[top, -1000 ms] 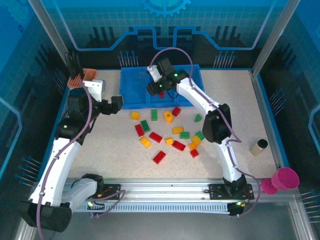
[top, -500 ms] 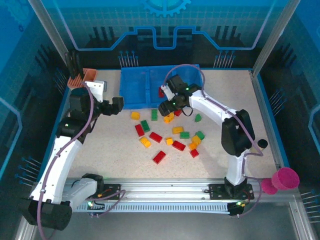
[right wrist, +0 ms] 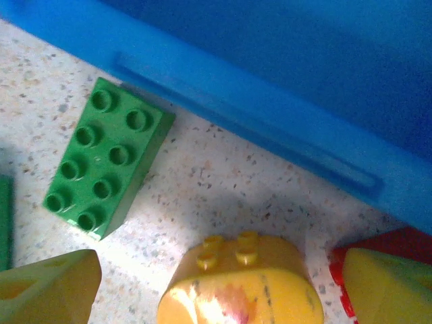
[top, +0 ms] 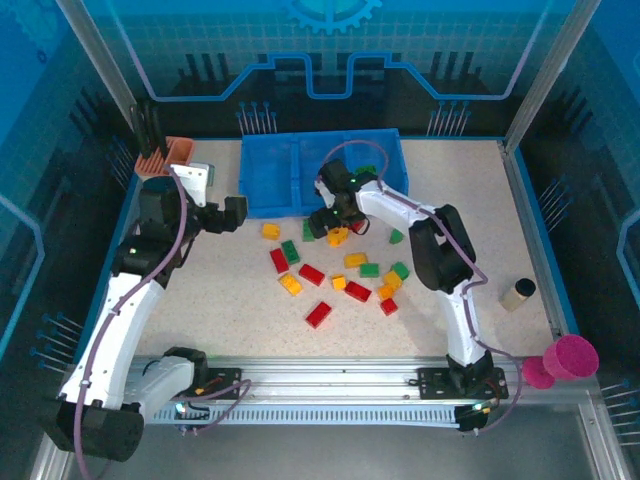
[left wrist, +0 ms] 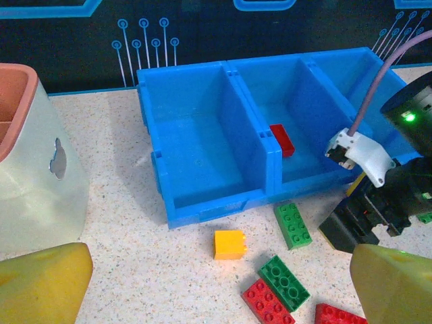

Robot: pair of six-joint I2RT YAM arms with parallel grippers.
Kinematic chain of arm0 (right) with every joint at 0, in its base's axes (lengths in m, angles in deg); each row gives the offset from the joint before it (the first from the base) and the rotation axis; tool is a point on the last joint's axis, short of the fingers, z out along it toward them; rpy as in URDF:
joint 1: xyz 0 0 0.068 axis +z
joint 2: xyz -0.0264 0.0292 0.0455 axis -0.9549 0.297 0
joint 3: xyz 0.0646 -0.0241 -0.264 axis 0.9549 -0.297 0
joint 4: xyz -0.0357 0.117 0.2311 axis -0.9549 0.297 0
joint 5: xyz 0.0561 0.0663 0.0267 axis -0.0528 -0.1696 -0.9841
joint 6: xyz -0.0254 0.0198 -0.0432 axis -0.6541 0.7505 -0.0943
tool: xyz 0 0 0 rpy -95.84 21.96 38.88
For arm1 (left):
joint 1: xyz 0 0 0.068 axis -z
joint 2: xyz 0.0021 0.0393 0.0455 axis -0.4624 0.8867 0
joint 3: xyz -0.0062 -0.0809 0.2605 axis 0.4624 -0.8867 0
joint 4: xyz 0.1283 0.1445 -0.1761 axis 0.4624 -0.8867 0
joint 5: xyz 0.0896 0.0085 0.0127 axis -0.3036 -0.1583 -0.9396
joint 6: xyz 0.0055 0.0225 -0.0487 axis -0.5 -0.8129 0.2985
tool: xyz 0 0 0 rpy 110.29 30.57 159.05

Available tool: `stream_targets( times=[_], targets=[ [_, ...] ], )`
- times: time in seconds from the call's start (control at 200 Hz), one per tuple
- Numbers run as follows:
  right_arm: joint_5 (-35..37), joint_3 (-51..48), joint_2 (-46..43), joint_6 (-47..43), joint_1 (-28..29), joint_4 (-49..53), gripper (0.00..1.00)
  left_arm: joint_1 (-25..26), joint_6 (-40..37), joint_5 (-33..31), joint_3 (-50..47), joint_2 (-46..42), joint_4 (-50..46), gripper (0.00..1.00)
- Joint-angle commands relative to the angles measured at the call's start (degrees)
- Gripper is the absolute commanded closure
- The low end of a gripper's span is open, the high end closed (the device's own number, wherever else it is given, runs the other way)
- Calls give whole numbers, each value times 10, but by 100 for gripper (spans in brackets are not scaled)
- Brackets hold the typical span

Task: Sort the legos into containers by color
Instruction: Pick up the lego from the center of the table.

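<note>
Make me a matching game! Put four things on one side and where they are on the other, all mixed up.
Things:
1. red lego
2. yellow square lego
3. magenta cup
4. salmon-orange holder

Places:
A. far left corner
B. middle compartment of the blue tray
C. near right corner
D. on the table, in front of the tray

Pairs: 1-B, 2-D, 3-C, 4-A
</note>
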Motion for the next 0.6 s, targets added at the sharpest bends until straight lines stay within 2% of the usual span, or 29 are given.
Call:
stream_targets(
  times=[0.0, 0.185, 0.365, 0.595],
  targets=[
    [16, 15, 24, -5, 12, 19, 6, 2, -3, -5, -5, -8, -9, 1],
    [45, 1, 30, -24, 13, 31, 8, 2, -3, -7, -9, -9, -6, 1],
    [68, -38, 9, -43, 24, 28, 16, 2, -3, -8, -10, -7, -1, 1],
    [85, -60, 2, -60, 40, 27, 18, 2, -5, -9, -11, -5, -1, 1]
  ],
)
